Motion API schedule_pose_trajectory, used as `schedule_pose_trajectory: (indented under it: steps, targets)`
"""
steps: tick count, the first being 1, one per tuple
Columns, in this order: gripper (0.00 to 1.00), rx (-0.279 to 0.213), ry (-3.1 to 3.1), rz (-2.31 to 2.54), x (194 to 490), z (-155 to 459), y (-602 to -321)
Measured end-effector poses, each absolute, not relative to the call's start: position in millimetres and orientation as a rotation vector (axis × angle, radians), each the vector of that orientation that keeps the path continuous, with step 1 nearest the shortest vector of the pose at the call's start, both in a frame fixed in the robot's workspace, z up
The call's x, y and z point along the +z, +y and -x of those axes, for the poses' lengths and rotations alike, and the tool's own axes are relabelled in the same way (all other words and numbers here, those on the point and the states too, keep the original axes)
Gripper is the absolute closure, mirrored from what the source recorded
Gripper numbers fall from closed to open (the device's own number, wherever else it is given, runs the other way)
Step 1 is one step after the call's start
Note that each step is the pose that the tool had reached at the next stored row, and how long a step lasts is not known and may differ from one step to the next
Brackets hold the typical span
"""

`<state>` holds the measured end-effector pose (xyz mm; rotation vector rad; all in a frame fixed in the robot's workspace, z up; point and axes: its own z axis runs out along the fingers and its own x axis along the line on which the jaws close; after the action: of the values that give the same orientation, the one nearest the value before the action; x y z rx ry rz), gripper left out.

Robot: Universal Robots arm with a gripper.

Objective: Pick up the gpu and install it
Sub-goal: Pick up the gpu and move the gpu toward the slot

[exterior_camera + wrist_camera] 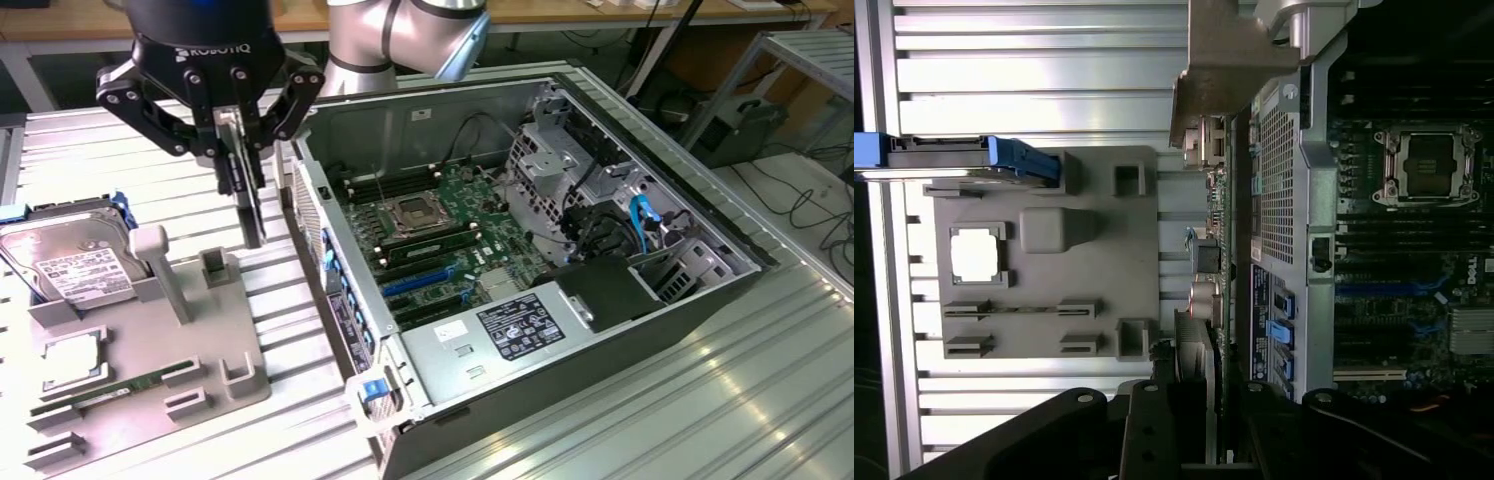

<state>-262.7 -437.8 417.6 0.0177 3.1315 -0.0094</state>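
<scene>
gpu [248, 200] hangs edge-on and upright in the claw [238, 150], whose two black fingers are pressed onto its flat faces from either side, pinching its upper end. In the wrist view the claw [1199, 430] shows closed around the same gpu [1206, 260], with the card's finned cooler just beside the fingers and its silver metal bracket [1229, 60] at the far end. The card's lower end hangs over the bare ribbed bench, near the grey holder tray's side closest to the computer case [400, 120], and appears to be clear of the small slotted stand [214, 268] on the tray. From the wrist view the card lies along the gap between the tray [1124, 230] and the case's perforated side wall [1274, 190], outside the case. On the tray, well apart from the card, a square processor chip [67, 360] sits in its pocket, a narrow memory stick [120, 385] lies in its slot, and a silver hard drive [74, 265] with a white label stands at the exterior view's left. The case lies open on its side to the exterior view's right of the tray, showing the motherboard [454, 215] and its bare processor socket [414, 212]. Tray and case rest on the ribbed metal bench [641, 420].
</scene>
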Motion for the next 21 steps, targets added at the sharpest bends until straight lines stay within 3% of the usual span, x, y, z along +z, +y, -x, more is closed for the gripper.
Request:
schedule_pose_trajectory:
  steps: [21]
  targets:
    - [0.72, -0.009, 3.132, -0.018, 418, 246, -438]
